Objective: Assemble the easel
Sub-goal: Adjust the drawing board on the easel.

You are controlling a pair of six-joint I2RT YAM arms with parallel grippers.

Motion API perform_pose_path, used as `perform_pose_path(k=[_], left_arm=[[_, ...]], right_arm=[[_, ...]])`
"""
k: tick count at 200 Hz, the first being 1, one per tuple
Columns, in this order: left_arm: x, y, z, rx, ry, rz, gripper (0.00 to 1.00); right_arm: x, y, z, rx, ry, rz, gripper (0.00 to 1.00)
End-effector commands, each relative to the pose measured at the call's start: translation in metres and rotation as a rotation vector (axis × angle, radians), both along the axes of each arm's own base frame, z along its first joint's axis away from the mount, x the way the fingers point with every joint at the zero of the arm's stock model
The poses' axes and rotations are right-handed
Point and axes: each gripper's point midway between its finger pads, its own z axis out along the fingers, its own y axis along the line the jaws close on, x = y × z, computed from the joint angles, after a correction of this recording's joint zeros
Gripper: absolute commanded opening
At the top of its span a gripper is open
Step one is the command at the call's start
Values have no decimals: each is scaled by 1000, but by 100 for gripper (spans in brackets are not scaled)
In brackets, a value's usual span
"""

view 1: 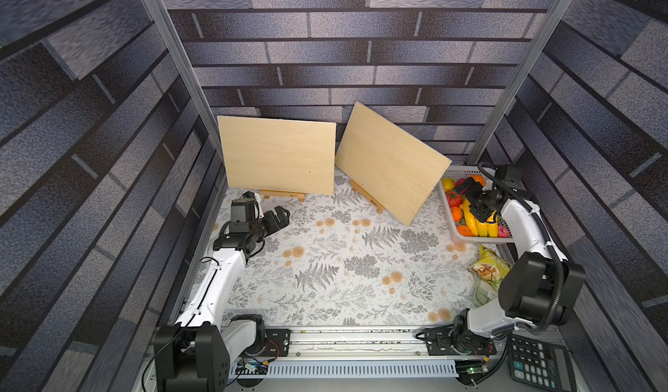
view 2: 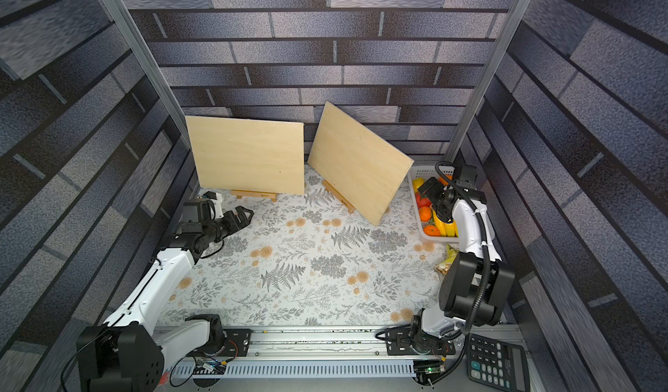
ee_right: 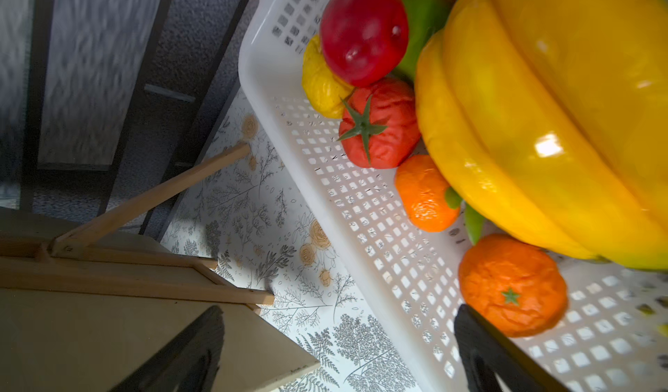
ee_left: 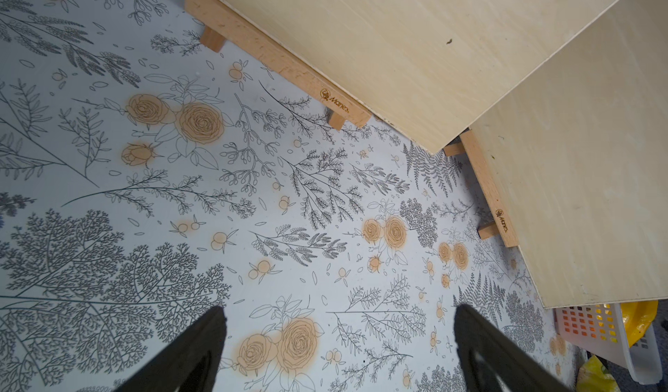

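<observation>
Though hidden topside, easel strut (ee_right: 155, 195), R wrist

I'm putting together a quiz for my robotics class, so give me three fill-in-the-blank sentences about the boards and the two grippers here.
1. The left board and the right board each rest on a small wooden ____.
2. The right gripper hangs above the white ____ holding fruit.
3. The left gripper has its fingers ____, gripping nothing.
Missing words: easel; basket; open.
</observation>
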Motion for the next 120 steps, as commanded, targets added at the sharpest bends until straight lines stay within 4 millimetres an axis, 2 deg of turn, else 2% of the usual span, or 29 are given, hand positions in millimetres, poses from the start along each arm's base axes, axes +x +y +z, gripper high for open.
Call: perform_pose_path(k=[1, 12, 16, 28, 37, 46, 66, 88, 120], left_arm=[[-1, 11, 4, 19, -50, 43, 100], [0, 16, 5, 22, -70, 58, 100], [1, 17, 6, 23, -76, 61, 100], [2, 23, 5, 21, -81, 78, 100], [3, 25, 5, 13, -76, 84, 100], [3, 25, 5, 9, -68, 80, 100], [4, 24, 7, 22, -70, 70, 100], [4, 25, 5, 30, -75, 72, 100], [5, 24, 1, 50, -80, 59, 100]], right_arm=[[5, 17, 20, -102, -201, 159, 100], [8, 12, 26, -162, -265, 161, 100], [4, 11, 14, -178, -256, 158, 100], [6, 7, 18, -218, -330, 141, 100], [6, 8, 17, -197, -339, 132, 100], [6, 18, 14, -142, -323, 165, 100], [-3, 36, -5, -12, -264, 189, 100], [-10, 28, -16, -63, -284, 141, 99], [9, 24, -8, -111, -338, 161, 98]])
